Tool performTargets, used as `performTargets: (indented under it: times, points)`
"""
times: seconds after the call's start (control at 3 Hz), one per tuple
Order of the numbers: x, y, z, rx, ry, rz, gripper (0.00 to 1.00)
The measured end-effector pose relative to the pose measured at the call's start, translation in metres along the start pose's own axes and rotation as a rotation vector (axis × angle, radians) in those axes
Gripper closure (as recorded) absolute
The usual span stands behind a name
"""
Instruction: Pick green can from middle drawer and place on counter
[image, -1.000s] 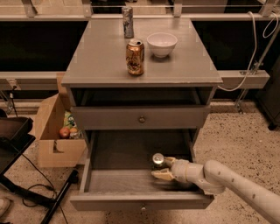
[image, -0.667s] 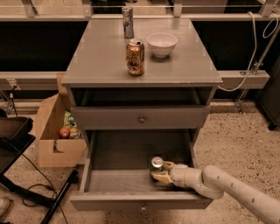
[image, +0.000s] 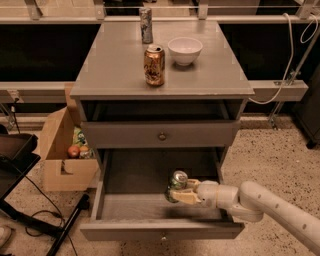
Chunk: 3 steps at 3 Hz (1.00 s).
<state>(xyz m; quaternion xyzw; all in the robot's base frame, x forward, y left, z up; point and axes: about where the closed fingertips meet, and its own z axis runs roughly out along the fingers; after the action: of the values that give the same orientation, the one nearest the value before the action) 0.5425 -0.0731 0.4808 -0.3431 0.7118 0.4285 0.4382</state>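
The green can (image: 177, 184), green and white with a silver top, stands tilted in the open middle drawer (image: 125, 207), right of its centre. My gripper (image: 181, 194) reaches in from the lower right and is shut on the can, its tan fingers (image: 183, 198) wrapped around its lower body. The can appears lifted slightly off the drawer floor. The grey counter (image: 115, 65) lies above, at the top of the cabinet.
On the counter stand an orange-gold can (image: 154, 65), a white bowl (image: 185, 50) and a slim silver-grey can (image: 146, 25). The drawer above (image: 161, 134) is closed. A cardboard box (image: 65, 147) with items sits left of the cabinet. Cables run on the floor at left.
The gripper has moved left and slightly up with the can in it; the can now sits higher and more tilted in the drawer.
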Motion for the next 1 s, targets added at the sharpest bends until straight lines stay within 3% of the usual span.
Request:
performTargets:
  times: [0.33, 0.67, 1.0]
  points:
    - [-0.089, 0.041, -0.026, -0.101, -0.100, -0.011, 1.00]
    - [-0.197, 0.097, -0.047, -0.209, -0.162, -0.095, 1.00]
    - [-0.314, 0.144, -0.049, -0.292, -0.177, -0.202, 1.00]
